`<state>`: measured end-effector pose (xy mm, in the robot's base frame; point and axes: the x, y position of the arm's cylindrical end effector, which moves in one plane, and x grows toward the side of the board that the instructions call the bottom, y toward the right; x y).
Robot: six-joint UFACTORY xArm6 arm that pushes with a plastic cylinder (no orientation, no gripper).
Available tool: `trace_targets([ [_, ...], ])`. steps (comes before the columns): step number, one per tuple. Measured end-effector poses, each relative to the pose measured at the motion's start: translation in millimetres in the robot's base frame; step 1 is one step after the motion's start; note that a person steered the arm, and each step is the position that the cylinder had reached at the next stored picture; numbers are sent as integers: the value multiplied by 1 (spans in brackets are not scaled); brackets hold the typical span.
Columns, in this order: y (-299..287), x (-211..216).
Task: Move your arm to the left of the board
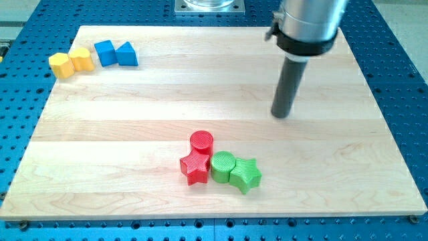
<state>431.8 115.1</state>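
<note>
1. Eight blocks lie on the table [321,167]; nothing contains them.
2. My tip [283,115] touches none, up-right of the red cylinder [201,141].
3. No hand; rod holds nothing.

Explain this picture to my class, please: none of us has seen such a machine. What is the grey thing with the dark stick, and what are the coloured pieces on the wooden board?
There is one picture, from one camera looking down at a slant. The grey cylinder is the end of a robot arm. It has no hand, only a dark rod; my tip slides on the wooden board and pushes blocks. It holds nothing.

Now my tip is in the view's right half, touching no block. At the top left sit a yellow hexagon block, a second yellow block, a blue cube and a blue triangular block. Near the bottom middle cluster a red cylinder, a red star, a green cylinder and a green star.
</note>
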Motion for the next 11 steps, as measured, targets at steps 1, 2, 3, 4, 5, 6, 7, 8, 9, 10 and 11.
trace_targets([
  [1, -5, -1],
  [2, -5, -1],
  [3, -5, -1],
  [4, -28, 0],
  [5, -75, 0],
  [6, -135, 0],
  [7, -229, 2],
  [8, -305, 9],
  [9, -372, 14],
  [10, -416, 9],
  [11, -420, 3],
])
